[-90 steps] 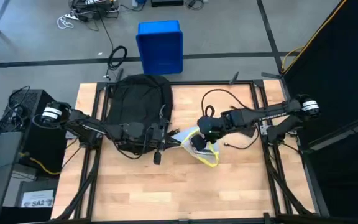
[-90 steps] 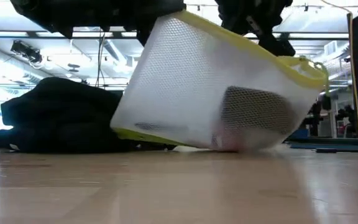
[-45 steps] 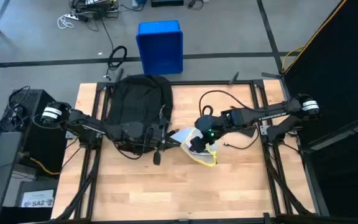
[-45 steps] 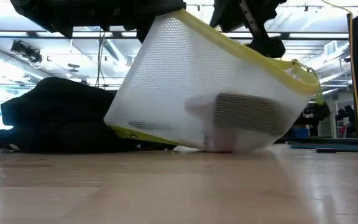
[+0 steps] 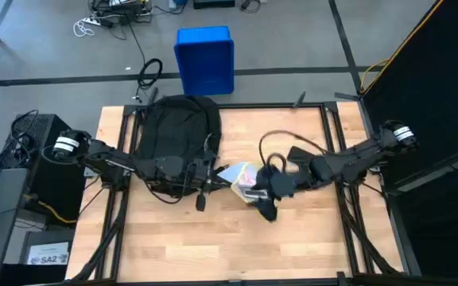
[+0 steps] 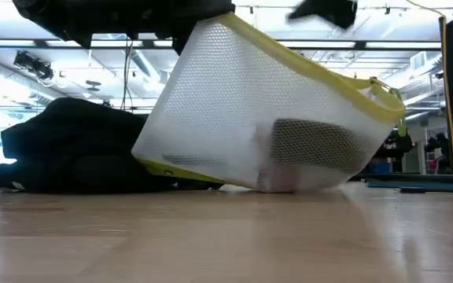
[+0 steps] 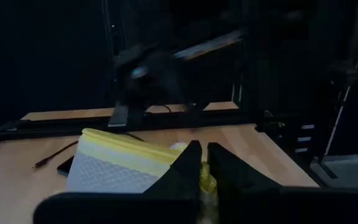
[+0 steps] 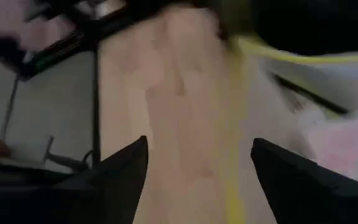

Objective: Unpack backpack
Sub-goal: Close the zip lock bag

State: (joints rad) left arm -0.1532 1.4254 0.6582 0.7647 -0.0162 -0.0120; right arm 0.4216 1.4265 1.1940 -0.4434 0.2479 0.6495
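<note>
Partly unpacked by the look of it: white mesh pouch [image 5: 242, 175] out on the bench [image 5: 293, 238] beside the backpack [image 5: 177, 127], left gripper [image 5: 213, 176] fingers clenched on its yellow edge, right gripper [image 5: 267, 210] fingers released just beside it, remaining contents unseen.

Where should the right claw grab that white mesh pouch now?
Take the yellow rim of the white mesh pouch from above. The pouch sits tilted, rim raised on the side nearest the backpack; the open right claw is beside it.
</note>
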